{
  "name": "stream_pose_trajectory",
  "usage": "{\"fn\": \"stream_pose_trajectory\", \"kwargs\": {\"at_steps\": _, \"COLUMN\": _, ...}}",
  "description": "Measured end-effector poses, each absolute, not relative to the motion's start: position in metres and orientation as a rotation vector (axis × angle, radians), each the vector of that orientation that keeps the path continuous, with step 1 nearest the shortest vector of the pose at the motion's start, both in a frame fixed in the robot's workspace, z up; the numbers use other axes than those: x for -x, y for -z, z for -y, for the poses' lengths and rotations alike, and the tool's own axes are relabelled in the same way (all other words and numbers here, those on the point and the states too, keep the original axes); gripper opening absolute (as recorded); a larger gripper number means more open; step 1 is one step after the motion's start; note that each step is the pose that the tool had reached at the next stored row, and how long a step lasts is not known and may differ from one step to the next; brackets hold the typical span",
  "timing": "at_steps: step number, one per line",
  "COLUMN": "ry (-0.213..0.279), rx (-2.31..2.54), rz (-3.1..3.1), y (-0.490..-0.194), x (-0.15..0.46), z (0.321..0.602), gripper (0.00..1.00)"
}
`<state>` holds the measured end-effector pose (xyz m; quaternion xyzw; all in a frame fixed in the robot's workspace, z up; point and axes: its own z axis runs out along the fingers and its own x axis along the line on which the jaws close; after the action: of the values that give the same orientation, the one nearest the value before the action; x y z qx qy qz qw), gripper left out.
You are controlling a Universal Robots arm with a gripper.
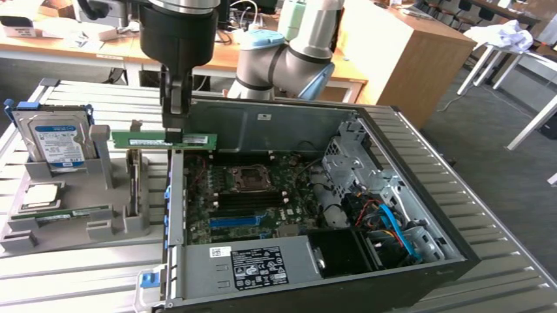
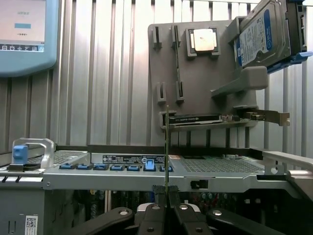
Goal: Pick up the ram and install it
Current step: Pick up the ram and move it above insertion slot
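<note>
The ram (image 1: 148, 139) is a long green stick held level in the air, over the seam between the grey parts holder (image 1: 78, 228) and the left wall of the open computer case (image 1: 287, 261). My gripper (image 1: 177, 132) comes down from above and is shut on the ram near its middle. In the wrist view the ram (image 2: 167, 147) shows edge-on as a thin upright strip rising from my gripper (image 2: 166, 195). The motherboard (image 1: 261, 195) lies inside the case, with its black and blue memory slots (image 1: 237, 214) below and toward the exterior view's right of the ram.
On the parts holder stand a hard drive (image 1: 57, 140), a square silver processor (image 1: 39, 195), a second green stick (image 1: 78, 212) and a dark upright card (image 1: 133, 176). The case also holds a drive cage (image 1: 357, 156), cables (image 1: 392, 222) and a power supply (image 1: 252, 264). A teach pendant (image 2: 27, 34) lies on the slatted table.
</note>
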<state>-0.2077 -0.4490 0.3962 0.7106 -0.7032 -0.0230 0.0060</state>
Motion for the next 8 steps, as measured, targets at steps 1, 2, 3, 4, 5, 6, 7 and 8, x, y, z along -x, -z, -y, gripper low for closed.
{"fn": "stream_pose_trajectory", "kwargs": {"at_steps": 1, "ry": 0.072, "rx": -2.224, "rz": 2.201, "y": -0.3962, "x": 0.2068, "z": 0.449, "gripper": 0.13}}
{"fn": "stream_pose_trajectory", "kwargs": {"at_steps": 2, "ry": 0.072, "rx": -2.224, "rz": 2.201, "y": -0.3962, "x": 0.2059, "z": 0.449, "gripper": 0.13}}
{"fn": "stream_pose_trajectory", "kwargs": {"at_steps": 3, "ry": 0.072, "rx": -2.224, "rz": 2.201, "y": -0.3962, "x": 0.205, "z": 0.449, "gripper": 0.13}}
{"fn": "stream_pose_trajectory", "kwargs": {"at_steps": 4, "ry": 0.072, "rx": -2.224, "rz": 2.201, "y": -0.3962, "x": 0.2041, "z": 0.449, "gripper": 0.13}}
{"fn": "stream_pose_trajectory", "kwargs": {"at_steps": 5, "ry": 0.072, "rx": -2.224, "rz": 2.201, "y": -0.3962, "x": 0.203, "z": 0.449, "gripper": 0.13}}
{"fn": "stream_pose_trajectory", "kwargs": {"at_steps": 6, "ry": 0.072, "rx": -2.224, "rz": 2.201, "y": -0.3962, "x": 0.2019, "z": 0.449, "gripper": 0.13}}
{"fn": "stream_pose_trajectory", "kwargs": {"at_steps": 7, "ry": 0.072, "rx": -2.224, "rz": 2.201, "y": -0.3962, "x": 0.2007, "z": 0.449, "gripper": 0.13}}
{"fn": "stream_pose_trajectory", "kwargs": {"at_steps": 8, "ry": 0.072, "rx": -2.224, "rz": 2.201, "y": -0.3962, "x": 0.1994, "z": 0.449, "gripper": 0.13}}
